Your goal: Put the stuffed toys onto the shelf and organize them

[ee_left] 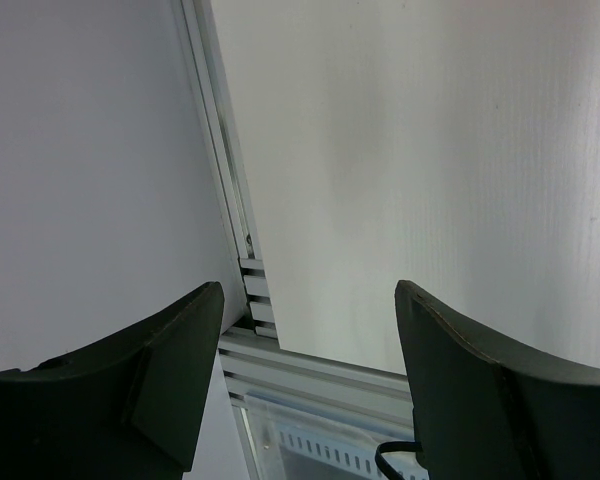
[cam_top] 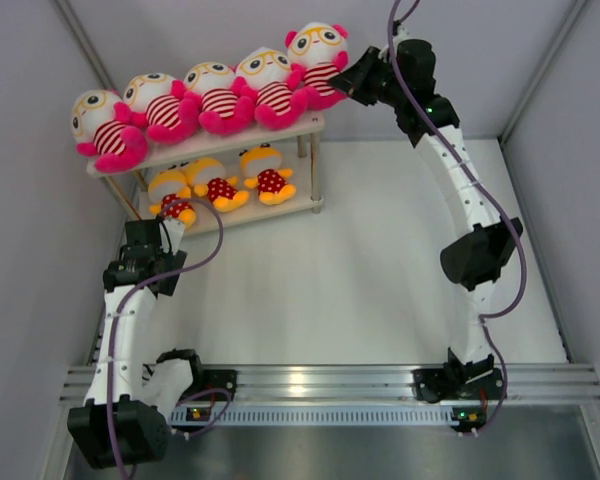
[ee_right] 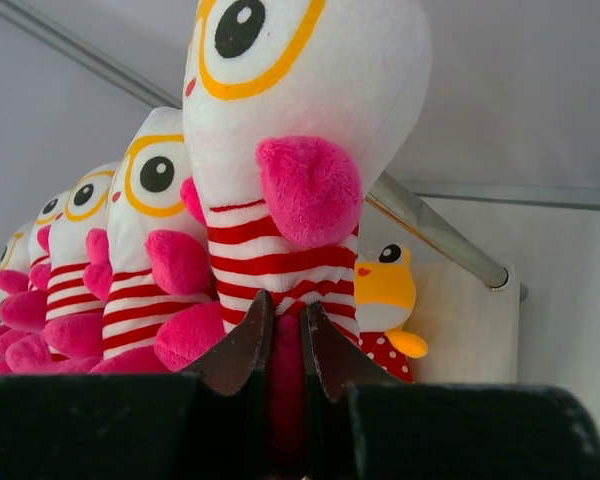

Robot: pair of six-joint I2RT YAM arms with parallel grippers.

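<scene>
Left gripper (cam_top: 166, 228): lower left of the top view, just in front of the shelf (cam_top: 302, 126). Its jaws are wide with nothing between them, and its camera shows bare table (ee_left: 430, 150), the wall and the metal frame.

Lower tier: three small toys (cam_top: 220, 188) in a row.

Upper tier: five striped toys (cam_top: 220, 100) side by side, the row rising toward the right. The end toy (cam_top: 318, 45) stands upright at the board's right end, touching its neighbour.

Right gripper (ee_right: 285, 318): upper right of the top view, reaching in from that toy's right. Its jaws are narrow, pinched on the toy's pink lower body.

Judgement: placement looks complete. My right arm is the one engaged. Letting go calls for a retreat rightward, away from the row and square to the toy's vertical axis.
</scene>
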